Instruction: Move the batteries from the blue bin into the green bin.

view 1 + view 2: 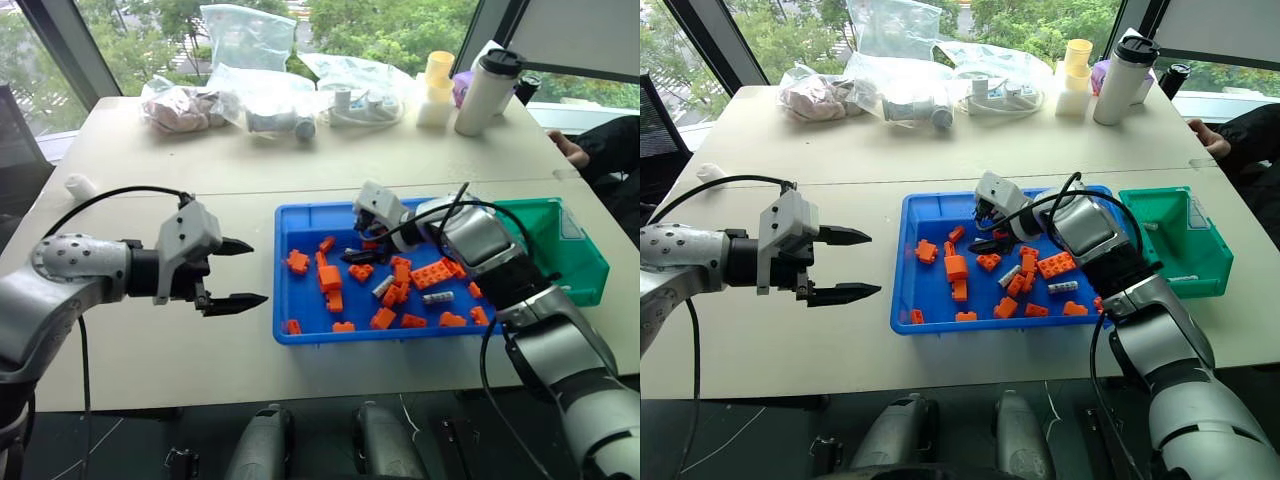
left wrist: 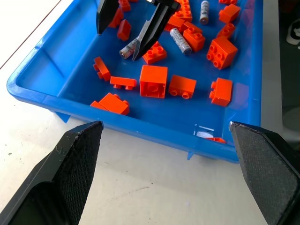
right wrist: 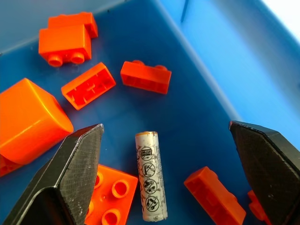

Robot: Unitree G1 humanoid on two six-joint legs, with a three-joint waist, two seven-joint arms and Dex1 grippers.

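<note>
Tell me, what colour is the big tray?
Bright blue. The blue bin shows best in the left wrist view.

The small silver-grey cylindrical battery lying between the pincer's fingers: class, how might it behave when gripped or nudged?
The small silver-grey cylindrical battery lies on its side, so it probably rolls if nudged. Its smooth casing may slip. It looks rigid, unlikely to bend.

Bright even daylight from windows behind the table (image 1: 200,170), soft shadows (wrist views sharp), no blur
</note>
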